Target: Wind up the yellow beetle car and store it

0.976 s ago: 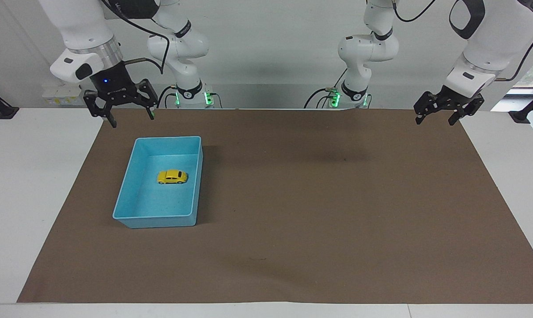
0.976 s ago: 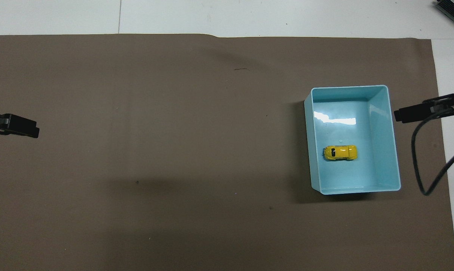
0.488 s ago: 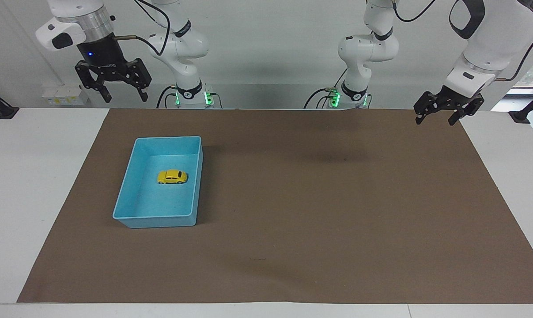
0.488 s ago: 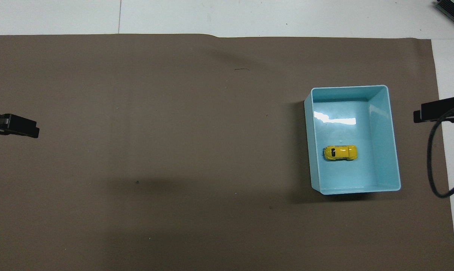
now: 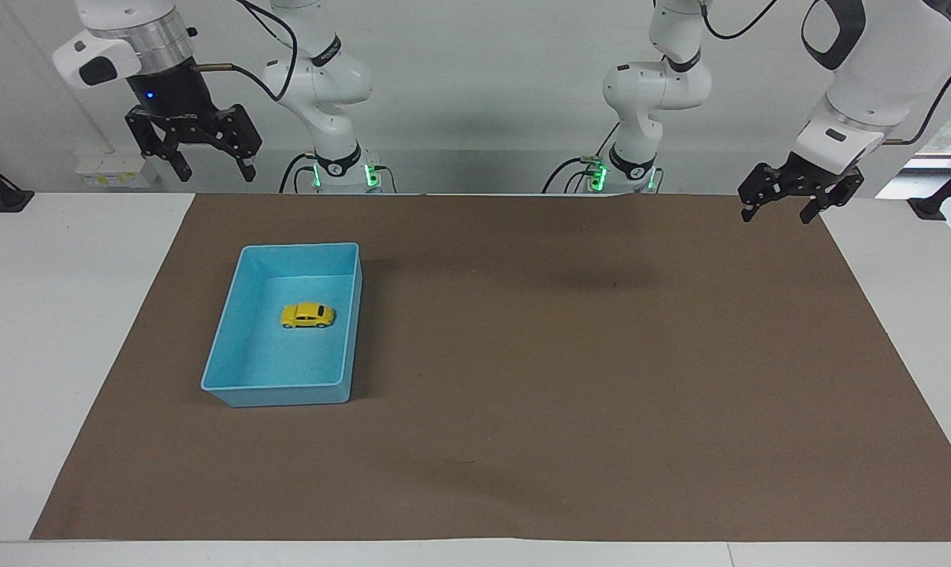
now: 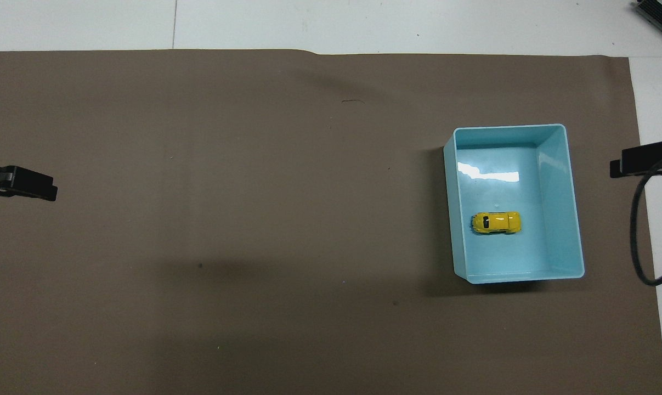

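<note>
The yellow beetle car (image 5: 307, 316) rests on its wheels on the floor of the blue bin (image 5: 239, 315), in the half nearer to the robots; it also shows in the overhead view (image 6: 496, 222), inside the bin (image 6: 562, 219). My right gripper (image 5: 213, 170) is open and empty, raised high beside the middle of the bin's outer side. One of its fingers (image 6: 640, 159) shows in the overhead view. My left gripper (image 5: 776, 216) is open and empty, and waits over the middle of the mat's side at the left arm's end. One of its fingers (image 6: 26, 184) shows in the overhead view.
A brown mat (image 5: 562, 378) covers most of the white table (image 5: 57, 315). The right arm's black cable (image 6: 638, 241) hangs beside the bin at the mat's edge.
My right gripper has risen and drawn back from the bin toward the right arm's end of the table. The car, the bin and the left arm have not moved.
</note>
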`<state>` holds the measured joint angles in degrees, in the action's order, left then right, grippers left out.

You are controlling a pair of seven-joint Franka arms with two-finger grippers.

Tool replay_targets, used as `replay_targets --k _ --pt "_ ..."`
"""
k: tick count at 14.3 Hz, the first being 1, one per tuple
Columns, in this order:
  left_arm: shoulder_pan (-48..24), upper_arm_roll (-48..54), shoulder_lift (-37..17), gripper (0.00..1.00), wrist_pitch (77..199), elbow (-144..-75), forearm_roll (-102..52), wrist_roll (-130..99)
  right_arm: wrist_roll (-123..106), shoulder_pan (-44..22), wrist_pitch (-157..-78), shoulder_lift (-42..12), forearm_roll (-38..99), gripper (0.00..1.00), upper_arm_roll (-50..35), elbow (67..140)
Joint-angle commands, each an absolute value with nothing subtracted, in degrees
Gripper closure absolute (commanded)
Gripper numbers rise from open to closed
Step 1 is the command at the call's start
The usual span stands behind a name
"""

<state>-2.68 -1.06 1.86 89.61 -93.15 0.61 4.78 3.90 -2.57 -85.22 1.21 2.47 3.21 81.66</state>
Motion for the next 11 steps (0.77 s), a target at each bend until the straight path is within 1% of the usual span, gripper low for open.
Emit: replay_targets --k 1,11 --pt "-2.55 -0.97 2.11 0.00 88.59 -92.64 1.58 5.10 5.01 -1.67 -84.02 1.32 2.11 0.00 2.20 81.12" --pt "-2.55 -0.97 2.11 0.00 88.59 -92.64 1.58 5.10 4.75 -2.28 -83.76 1.41 1.58 0.00 2.99 81.21"
